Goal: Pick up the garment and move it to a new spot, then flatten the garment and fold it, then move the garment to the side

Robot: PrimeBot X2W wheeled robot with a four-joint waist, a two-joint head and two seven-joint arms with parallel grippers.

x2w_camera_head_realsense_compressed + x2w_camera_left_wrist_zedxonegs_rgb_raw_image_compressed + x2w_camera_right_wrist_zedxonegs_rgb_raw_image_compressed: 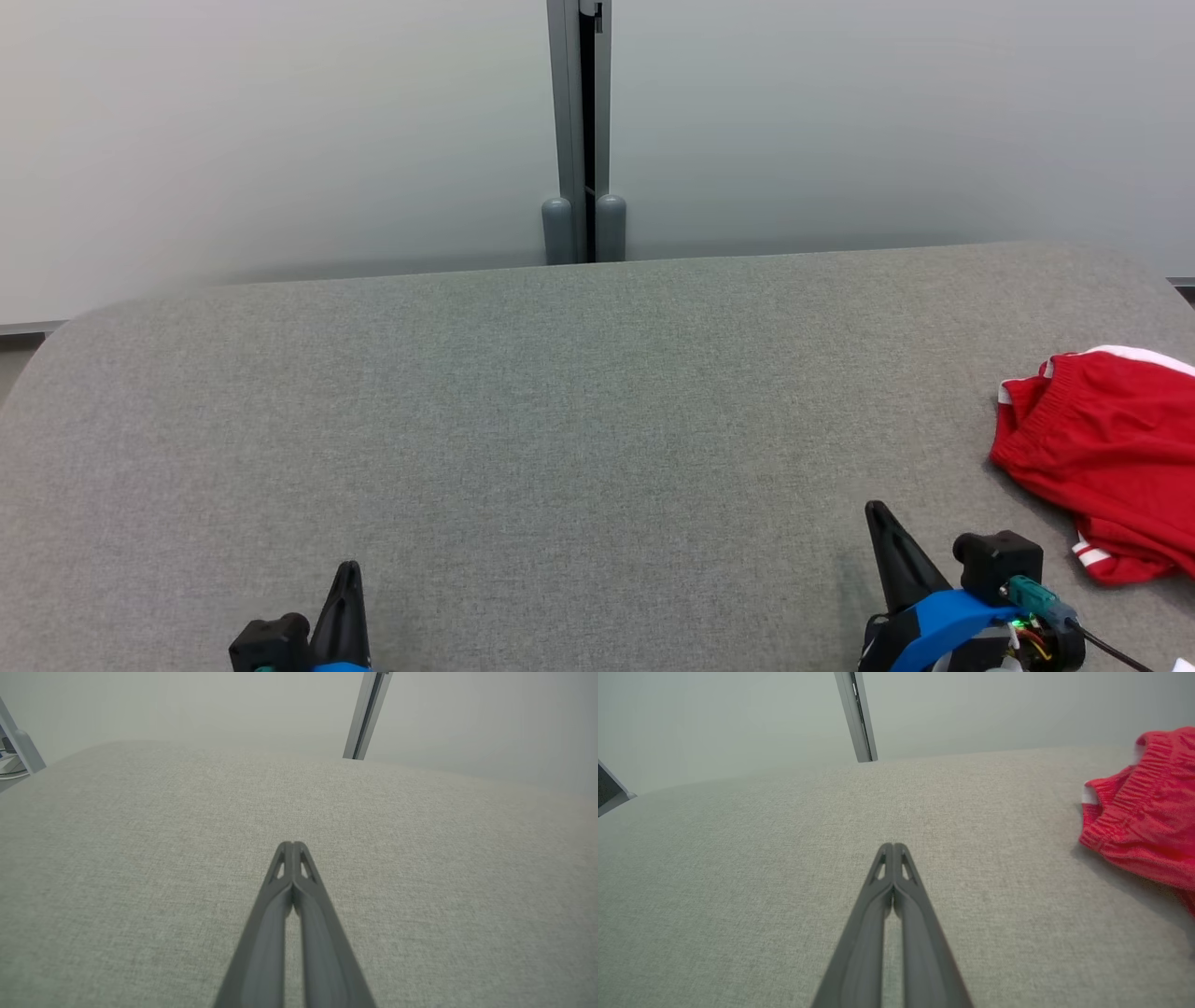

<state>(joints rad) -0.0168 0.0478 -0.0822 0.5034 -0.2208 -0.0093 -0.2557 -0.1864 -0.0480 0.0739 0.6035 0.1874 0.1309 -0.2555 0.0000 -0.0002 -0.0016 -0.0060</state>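
Note:
A crumpled red garment (1111, 457) with white trim and an elastic waistband lies at the right edge of the grey table (560, 420); the right wrist view has the garment (1143, 816) at its right edge. My right gripper (878, 511) is shut with nothing in it, low at the near edge, a short way left of the garment and apart from it. Its fingertips (893, 847) meet over bare cloth. My left gripper (347, 567) is shut and empty at the lower left, tips (292, 845) pressed together above the table.
A grey post (583, 131) with two rounded feet stands behind the table's far edge against a pale wall. The table's corners are rounded, with its far left corner (56, 336) dropping to the floor.

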